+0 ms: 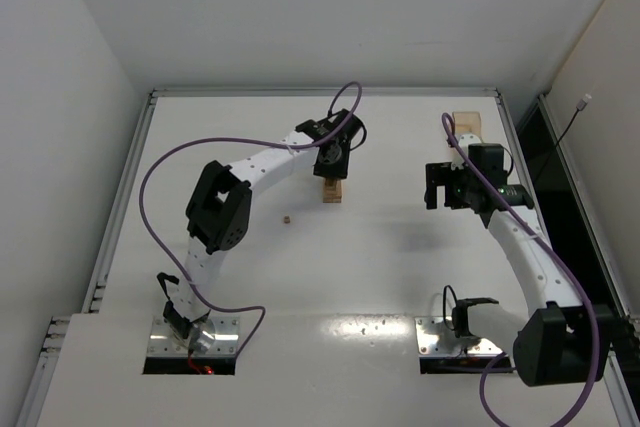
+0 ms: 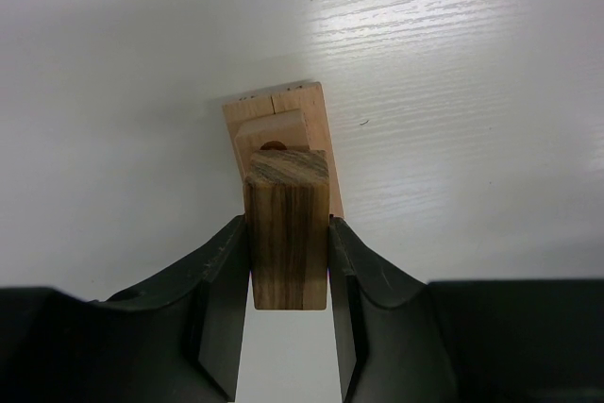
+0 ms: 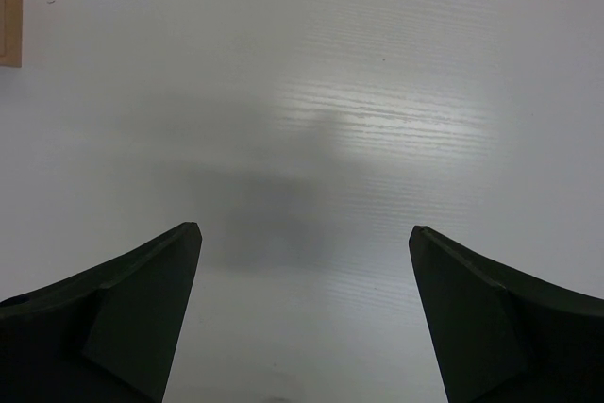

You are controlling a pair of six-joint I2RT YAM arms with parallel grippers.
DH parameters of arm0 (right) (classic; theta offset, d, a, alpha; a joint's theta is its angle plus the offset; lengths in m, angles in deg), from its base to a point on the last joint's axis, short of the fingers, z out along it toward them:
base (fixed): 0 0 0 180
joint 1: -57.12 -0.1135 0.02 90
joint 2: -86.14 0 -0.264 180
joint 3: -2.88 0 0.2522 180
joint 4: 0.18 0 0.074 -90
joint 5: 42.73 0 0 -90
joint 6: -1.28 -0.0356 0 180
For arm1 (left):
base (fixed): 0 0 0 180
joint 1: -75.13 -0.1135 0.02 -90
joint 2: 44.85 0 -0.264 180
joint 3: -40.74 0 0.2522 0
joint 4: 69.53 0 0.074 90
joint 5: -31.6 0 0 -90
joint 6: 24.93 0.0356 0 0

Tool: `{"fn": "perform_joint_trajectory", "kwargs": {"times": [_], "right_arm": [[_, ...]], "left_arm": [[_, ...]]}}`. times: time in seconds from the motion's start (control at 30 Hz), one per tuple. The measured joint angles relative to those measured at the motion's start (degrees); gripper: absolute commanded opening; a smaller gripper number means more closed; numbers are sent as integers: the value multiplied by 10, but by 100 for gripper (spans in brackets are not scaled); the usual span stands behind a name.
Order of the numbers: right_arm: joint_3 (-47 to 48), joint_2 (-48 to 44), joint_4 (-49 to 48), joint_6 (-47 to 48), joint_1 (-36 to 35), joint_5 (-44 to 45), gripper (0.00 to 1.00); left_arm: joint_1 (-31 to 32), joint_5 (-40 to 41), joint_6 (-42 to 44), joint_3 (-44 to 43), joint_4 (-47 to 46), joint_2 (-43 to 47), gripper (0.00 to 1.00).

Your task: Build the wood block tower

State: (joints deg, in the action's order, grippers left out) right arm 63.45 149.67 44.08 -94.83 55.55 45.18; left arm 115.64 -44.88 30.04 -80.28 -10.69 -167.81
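One white tabletop [image 1: 380, 267] carries everything. Above it, the right pincer [image 3: 304, 233] hangs wide open, holding nothing; the left pincer [image 2: 288, 228], over the tower [image 1: 332, 191] mid-tabletop, is clamped on a darker wood block [image 2: 288, 252]. A tiny cube [image 1: 287, 218] lies nearby, apart.

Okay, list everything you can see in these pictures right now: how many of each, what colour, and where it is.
Streaky brown wooden block: one, brown with dark grain, clamped between the left gripper's fingers just above the stack.
Light-tan wooden block stack: one, tan, mid-table toward the far side.
Tiny loose wooden cube: one, tan-brown, on the table left of the stack.
Flat light-tan wooden pieces: count unclear, tan, far right edge of the table.
White table: one, white.
Purple cables: two, purple, one along each arm.
Left gripper: one, black, shut on the block.
Right gripper: one, black, open over bare table.
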Motion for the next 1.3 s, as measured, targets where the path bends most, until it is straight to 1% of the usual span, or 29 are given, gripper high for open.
{"fn": "perform_joint_trajectory", "kwargs": {"times": [0.03,0.07,0.1,0.17,0.23,0.27,0.33,0.37,0.43,0.53,0.73,0.83,0.9,1.03,1.1,1.13,1.17,1.2,1.23,1.3], "right_arm": [[0,0,0,0,0,0,89],[0,0,0,0,0,-1,89],[0,0,0,0,0,-1,89],[0,1,0,0,0,-1,89],[0,2,0,0,0,-1,89],[0,3,0,0,0,-1,89],[0,3,0,0,0,-2,89],[0,3,0,0,0,-3,89],[0,3,0,0,0,-5,89],[-1,3,0,0,0,-8,89],[-11,3,0,0,0,-10,89],[-19,3,-1,0,0,-10,88],[-25,1,-5,0,0,-11,88],[-29,-5,-11,19,0,-31,88],[-28,-11,-13,45,-1,-68,85],[-27,-14,-13,56,-2,-88,80],[-23,-15,-11,68,-6,-111,78],[-15,-14,-9,78,-13,-135,78],[-5,-13,-8,87,-24,-160,78],[30,-3,-11,108,-66,-205,76]], "left_arm": [[0,0,0,0,0,0,16],[0,0,0,0,0,0,20],[-1,0,0,0,0,0,22],[-1,0,0,0,0,-1,32],[-2,0,-1,0,0,-1,44],[-2,0,0,0,0,-1,53],[-2,0,0,0,0,-1,65],[-2,0,-1,0,0,-1,77],[-2,0,0,0,1,-1,84],[-3,2,-2,0,1,-1,87],[-4,4,1,0,0,0,87],[-4,4,3,26,-10,24,87],[-4,6,5,66,-14,61,87],[-4,26,6,172,-33,181,87],[-6,37,10,218,-42,248,87],[-9,41,14,233,-43,276,87],[-18,43,19,244,-47,303,87],[-31,45,27,248,-49,324,87],[-53,45,37,249,-55,340,92],[-113,41,59,248,-67,358,94]]}}
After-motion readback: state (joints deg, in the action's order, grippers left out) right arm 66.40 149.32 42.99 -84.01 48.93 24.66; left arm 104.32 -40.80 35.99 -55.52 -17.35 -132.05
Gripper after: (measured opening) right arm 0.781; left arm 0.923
